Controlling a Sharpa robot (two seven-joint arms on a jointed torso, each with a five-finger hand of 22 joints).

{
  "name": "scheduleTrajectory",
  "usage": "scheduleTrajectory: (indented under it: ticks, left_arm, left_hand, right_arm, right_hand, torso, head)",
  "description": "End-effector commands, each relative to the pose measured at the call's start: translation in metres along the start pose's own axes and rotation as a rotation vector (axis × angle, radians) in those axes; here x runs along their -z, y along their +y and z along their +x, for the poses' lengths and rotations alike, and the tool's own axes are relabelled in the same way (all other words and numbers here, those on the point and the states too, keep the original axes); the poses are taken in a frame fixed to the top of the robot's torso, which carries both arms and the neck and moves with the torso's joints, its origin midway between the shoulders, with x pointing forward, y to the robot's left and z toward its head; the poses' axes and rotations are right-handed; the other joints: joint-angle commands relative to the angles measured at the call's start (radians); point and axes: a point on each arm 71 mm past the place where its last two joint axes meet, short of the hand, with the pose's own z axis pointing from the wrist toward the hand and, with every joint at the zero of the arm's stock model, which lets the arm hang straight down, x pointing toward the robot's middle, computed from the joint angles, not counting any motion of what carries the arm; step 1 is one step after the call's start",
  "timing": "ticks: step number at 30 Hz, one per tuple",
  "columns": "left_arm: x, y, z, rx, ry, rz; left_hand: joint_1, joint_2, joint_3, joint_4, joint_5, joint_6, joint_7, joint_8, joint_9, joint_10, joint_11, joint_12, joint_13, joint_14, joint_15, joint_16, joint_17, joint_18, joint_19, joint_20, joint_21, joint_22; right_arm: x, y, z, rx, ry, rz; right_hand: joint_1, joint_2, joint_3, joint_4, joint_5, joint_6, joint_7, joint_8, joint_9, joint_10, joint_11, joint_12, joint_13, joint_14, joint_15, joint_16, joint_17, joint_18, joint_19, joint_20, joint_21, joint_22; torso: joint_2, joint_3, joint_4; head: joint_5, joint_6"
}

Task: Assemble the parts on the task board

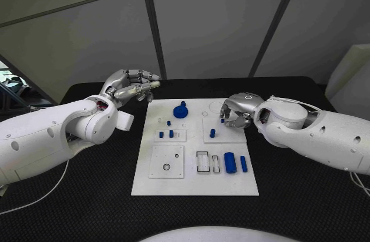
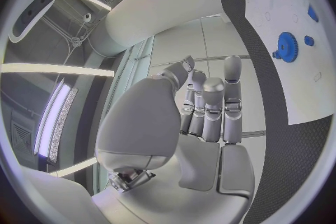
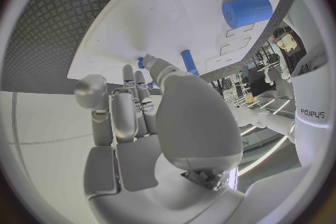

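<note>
— Where is the task board (image 1: 231, 183)?

— Flat in the middle of the black desk (image 1: 308, 199), long side running from the near edge toward the far edge. The parts are spread over it: a blue gear (image 1: 180, 111) near the far edge, small pegs (image 1: 170, 134) on the plate just nearer, a thick blue cylinder (image 1: 230, 159) and a thinner blue rod (image 1: 244, 164) toward the board's near right.

— And the left hand (image 1: 132, 87)?

— Raised off the board's far left corner, fingers partly bent, holding nothing; the left wrist view shows the palm bare.

— The right hand (image 1: 235, 113)?

— Low over the board's far right part, fingers curled down beside a small blue peg (image 1: 212, 133). It has hold of nothing yet; the fingertips are still apart.
</note>
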Motion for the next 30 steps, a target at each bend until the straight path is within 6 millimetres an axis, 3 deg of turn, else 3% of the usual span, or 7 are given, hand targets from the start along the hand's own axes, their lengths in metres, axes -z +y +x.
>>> scheduleTrajectory:
  ticks: [1, 21, 30]
  left_arm:
    - [-0.0003, -0.0026, 0.0033, 0.025, 0.017, 0.024]
    - [-0.0004, -0.0027, 0.007, 0.033, 0.035, 0.021]
    - [-0.0005, -0.0019, 0.006, 0.03, 0.029, 0.014]
  left_hand:
    - [-0.009, 0.005, 0.009, 0.001, 0.002, -0.008, 0.001, 0.009, 0.003, -0.009, 0.001, 0.005, -0.001, -0.005, 0.001, 0.006, -0.003, -0.018, 0.0, 0.001, 0.005, 0.001]
    - [-0.01, 0.006, 0.018, 0.001, 0.002, -0.024, 0.002, 0.03, 0.012, -0.016, 0.002, 0.01, -0.007, -0.01, 0.002, 0.011, -0.011, -0.018, 0.0, 0.002, 0.007, 0.005]
    - [-0.012, 0.006, 0.025, 0.001, 0.002, -0.037, 0.003, 0.043, 0.017, -0.024, 0.004, 0.006, -0.015, -0.013, 0.003, 0.014, -0.017, -0.017, -0.001, 0.003, 0.004, 0.006]
  right_arm:
    - [-0.0017, 0.001, 0.0007, 0.015, 0.016, -0.006]
    - [-0.0085, 0.0063, 0.0094, 0.015, 0.063, -0.012]
    - [-0.0087, 0.0047, 0.0094, 0.03, 0.053, 0.003]
  right_hand:
    - [0.006, 0.0, 0.008, 0.0, 0.004, 0.008, 0.003, -0.005, 0.002, 0.006, -0.001, -0.006, -0.002, 0.055, 0.006, 0.008, 0.003, -0.016, 0.002, 0.006, 0.007, 0.006]
    - [0.006, 0.026, 0.048, -0.022, 0.005, 0.056, -0.013, 0.0, 0.01, 0.056, -0.017, -0.001, -0.015, 0.057, -0.005, 0.041, 0.023, -0.023, 0.017, -0.001, 0.049, 0.057]
    - [0.038, 0.051, 0.093, -0.064, -0.02, 0.08, -0.018, 0.002, 0.015, 0.079, -0.023, 0.0, -0.02, 0.056, -0.011, 0.051, 0.027, -0.026, 0.021, -0.008, 0.067, 0.078]
  torso:
    - [0.0, 0.0001, 0.0003]
    - [0.0, 0.0004, 0.0004]
    - [-0.001, 0.0005, -0.0006]
  head:
    - [0.001, -0.001]
    - [0.006, -0.006]
    - [0.005, -0.012]
